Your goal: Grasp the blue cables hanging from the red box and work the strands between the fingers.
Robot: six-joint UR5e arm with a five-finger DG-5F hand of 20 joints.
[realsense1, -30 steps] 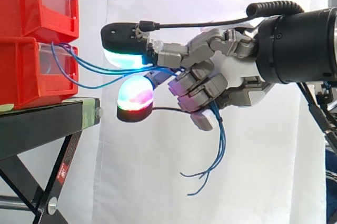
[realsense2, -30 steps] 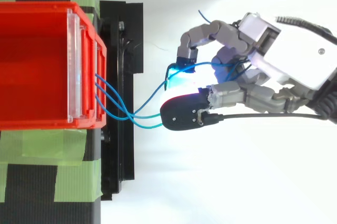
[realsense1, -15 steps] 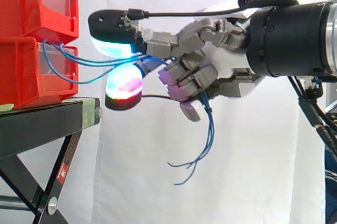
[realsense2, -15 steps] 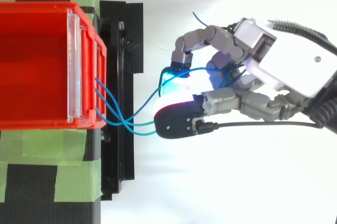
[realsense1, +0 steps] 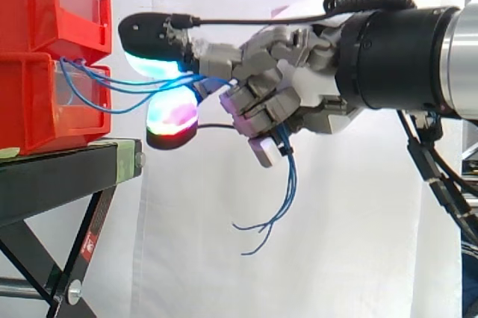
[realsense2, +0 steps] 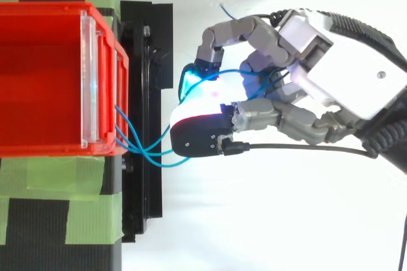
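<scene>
Blue cables (realsense1: 119, 88) in grip of hand (realsense1: 293, 94)

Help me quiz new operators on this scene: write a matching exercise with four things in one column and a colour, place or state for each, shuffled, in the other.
Things
1. hand
2. cables
3. bins
4. stand

Descriptions
a. black, under the bins
b. red, stacked one on the other
c. blue, loose ends dangling below the hand
d. fingers curled round the strands

Pairs: 1-d, 2-c, 3-b, 4-a
</scene>
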